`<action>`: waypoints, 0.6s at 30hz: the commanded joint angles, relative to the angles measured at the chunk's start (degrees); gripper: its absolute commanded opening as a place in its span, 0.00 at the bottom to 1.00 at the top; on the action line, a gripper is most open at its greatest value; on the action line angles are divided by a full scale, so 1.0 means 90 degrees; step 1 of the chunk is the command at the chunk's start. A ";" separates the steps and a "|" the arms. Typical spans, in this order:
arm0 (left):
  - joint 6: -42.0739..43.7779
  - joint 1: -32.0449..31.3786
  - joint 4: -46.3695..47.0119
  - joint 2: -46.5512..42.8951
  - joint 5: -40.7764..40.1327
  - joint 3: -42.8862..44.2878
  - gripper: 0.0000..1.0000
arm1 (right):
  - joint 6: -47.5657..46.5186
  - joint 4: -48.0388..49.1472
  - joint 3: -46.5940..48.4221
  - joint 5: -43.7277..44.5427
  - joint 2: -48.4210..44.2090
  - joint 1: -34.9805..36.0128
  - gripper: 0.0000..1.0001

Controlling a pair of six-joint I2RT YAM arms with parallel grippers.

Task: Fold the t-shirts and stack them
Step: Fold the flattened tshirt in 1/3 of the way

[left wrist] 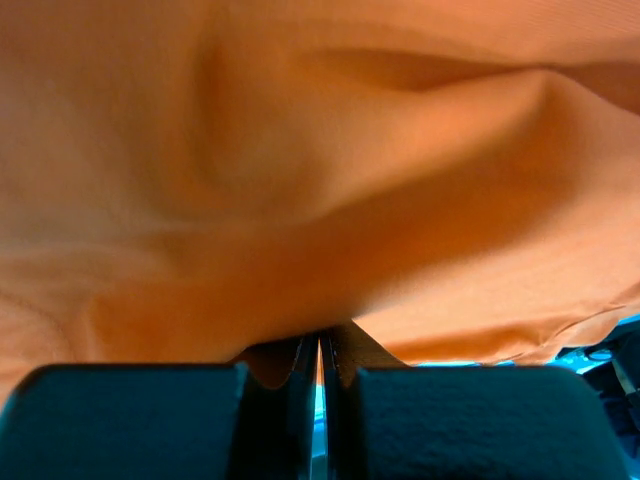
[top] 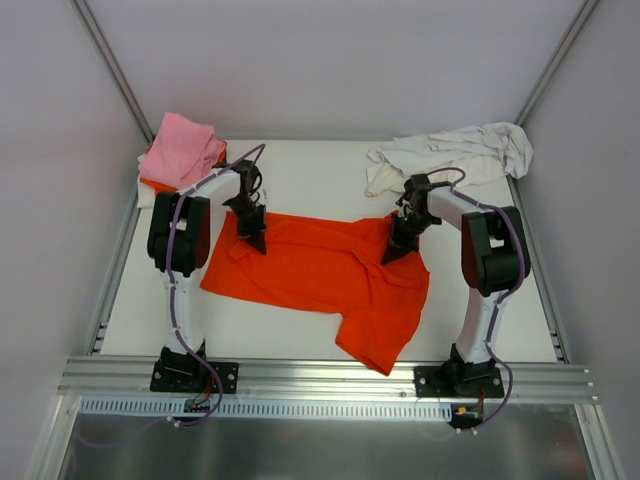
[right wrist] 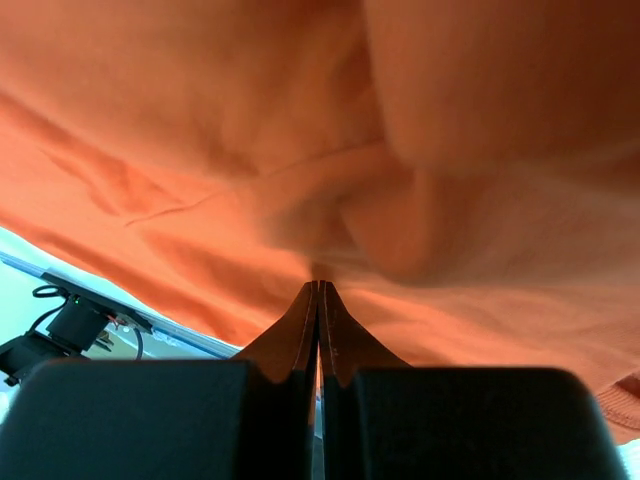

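A bright orange t-shirt (top: 320,270) lies spread across the middle of the table, one part trailing toward the near edge. My left gripper (top: 250,240) is shut on its left part. My right gripper (top: 395,252) is shut on its right part. Orange cloth (left wrist: 300,160) fills the left wrist view, and the left gripper (left wrist: 320,338) pinches a fold at its tips. In the right wrist view the right gripper (right wrist: 318,286) likewise pinches the orange cloth (right wrist: 300,130). A pink t-shirt (top: 182,148) lies on an orange one (top: 155,183) at the back left. A crumpled white t-shirt (top: 450,155) sits at the back right.
The white table (top: 130,310) is bounded by grey walls at the back and sides and an aluminium rail (top: 320,375) along the near edge, where both arm bases are bolted.
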 commanded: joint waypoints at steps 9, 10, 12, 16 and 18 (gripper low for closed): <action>0.0060 -0.0074 -0.0032 0.0495 0.0207 0.0232 0.00 | 0.0050 -0.0761 0.1236 0.0487 0.0687 0.0060 0.00; 0.0070 -0.0074 -0.0042 0.0544 0.0216 0.0310 0.00 | 0.0050 -0.0848 0.1411 0.0545 0.0726 0.0060 0.00; 0.0080 -0.0084 -0.0110 0.0651 0.0226 0.0485 0.00 | 0.0059 -0.0947 0.1568 0.0604 0.0853 0.0060 0.00; 0.0060 -0.0084 -0.0188 0.0798 0.0236 0.0828 0.00 | 0.0069 -0.1064 0.1803 0.0712 0.1039 0.0070 0.00; 0.0002 -0.0084 -0.0247 0.0915 0.0255 0.1042 0.00 | 0.0069 -0.1103 0.1920 0.0750 0.1117 0.0070 0.00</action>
